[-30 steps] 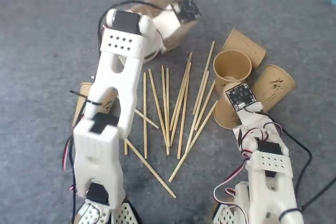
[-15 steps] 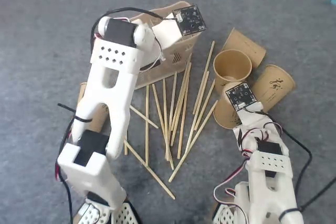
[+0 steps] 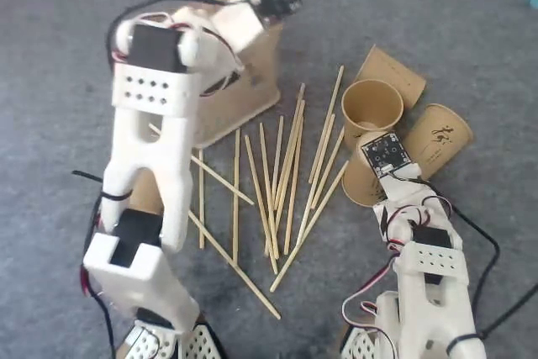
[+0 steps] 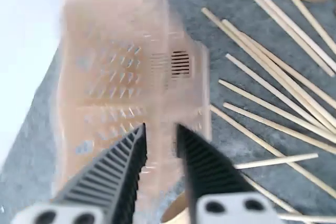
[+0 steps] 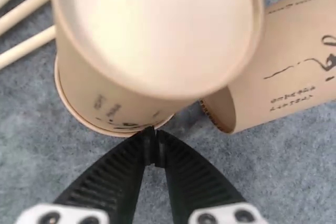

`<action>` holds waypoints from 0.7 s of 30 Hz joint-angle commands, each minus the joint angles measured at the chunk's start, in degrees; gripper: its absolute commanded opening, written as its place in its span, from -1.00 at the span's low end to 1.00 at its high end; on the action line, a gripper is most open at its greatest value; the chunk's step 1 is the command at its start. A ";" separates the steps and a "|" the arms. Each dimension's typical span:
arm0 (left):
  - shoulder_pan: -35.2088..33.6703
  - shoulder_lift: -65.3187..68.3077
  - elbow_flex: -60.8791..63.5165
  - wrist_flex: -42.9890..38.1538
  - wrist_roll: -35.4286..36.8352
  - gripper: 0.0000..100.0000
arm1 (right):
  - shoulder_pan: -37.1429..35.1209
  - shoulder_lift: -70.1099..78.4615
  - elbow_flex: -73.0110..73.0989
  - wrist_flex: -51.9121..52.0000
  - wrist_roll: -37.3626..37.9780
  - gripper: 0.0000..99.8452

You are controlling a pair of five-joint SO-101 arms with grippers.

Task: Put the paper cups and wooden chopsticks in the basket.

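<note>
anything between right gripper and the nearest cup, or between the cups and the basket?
Nothing between the right gripper and the nearest paper cup; its shut tips sit right by it. Between cups and basket, the chopsticks lie flat across the table; a lifted carry would likely clear them.

The tan perforated plastic basket stands tipped at the back left of the grey felt-covered table, its wall between my left fingers. The pale wooden chopsticks lie scattered before it, mid-table. Right of them cluster the brown paper cups, the nearest just beyond my right fingers.
</note>
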 commanded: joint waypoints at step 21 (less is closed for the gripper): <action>-14.68 2.73 1.45 -13.19 17.93 -0.65 | -0.48 -1.10 -0.18 -0.66 0.26 -0.98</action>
